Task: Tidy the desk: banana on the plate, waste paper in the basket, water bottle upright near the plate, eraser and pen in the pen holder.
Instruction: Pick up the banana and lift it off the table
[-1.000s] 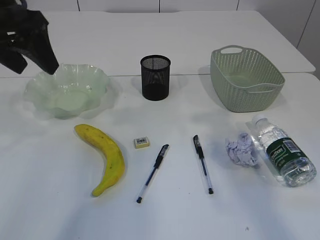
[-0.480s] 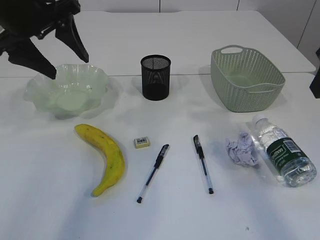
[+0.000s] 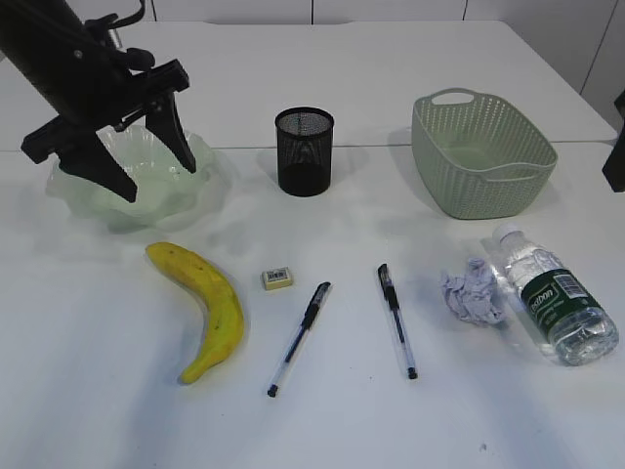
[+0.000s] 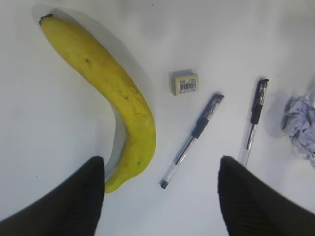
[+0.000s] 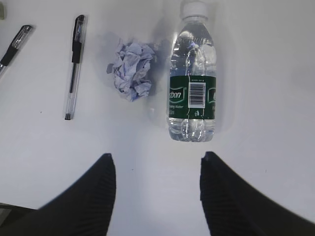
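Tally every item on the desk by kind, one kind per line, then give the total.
Banana: 1
Eraser: 1
Pens: 2
Waste paper ball: 1
Water bottle: 1
Plate: 1
Pen holder: 1
Basket: 1
Total: 9

Open counter is found left of the banana. Passage between bottle and paper ball is blocked: they lie just beside each other.
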